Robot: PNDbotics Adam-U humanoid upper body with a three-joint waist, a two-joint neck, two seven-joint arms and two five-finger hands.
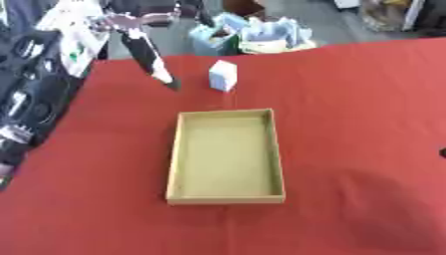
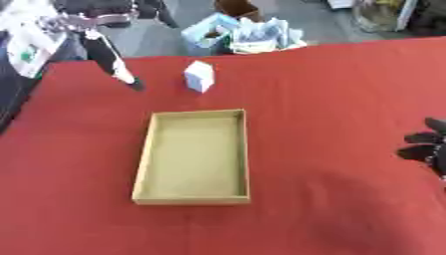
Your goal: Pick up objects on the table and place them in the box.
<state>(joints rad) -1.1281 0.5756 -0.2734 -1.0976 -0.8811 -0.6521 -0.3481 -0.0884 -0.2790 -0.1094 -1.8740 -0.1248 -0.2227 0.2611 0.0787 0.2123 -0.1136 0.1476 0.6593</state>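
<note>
Red cloth covered the table (image 1: 366,99), and a shallow cardboard box (image 1: 174,159) was seen at its middle, nothing inside. Just beyond its far edge, a small white carton (image 1: 223,74) stood upright. The left hand (image 1: 164,77) was extended beside the carton, apart (fingers indistinct); the right hand (image 2: 427,147) was open, holding nothing.

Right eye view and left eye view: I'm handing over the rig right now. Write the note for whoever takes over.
Left hand: extended over the table's far left, beside the small white box, not touching it; finger state unclear.
Right hand: at the right edge, fingers open, holding nothing.
Cardboard box: mid-table, open, empty.
Done: nothing placed yet.
Left: pick up the small white box beyond the cardboard box's far edge and put it inside.
</note>
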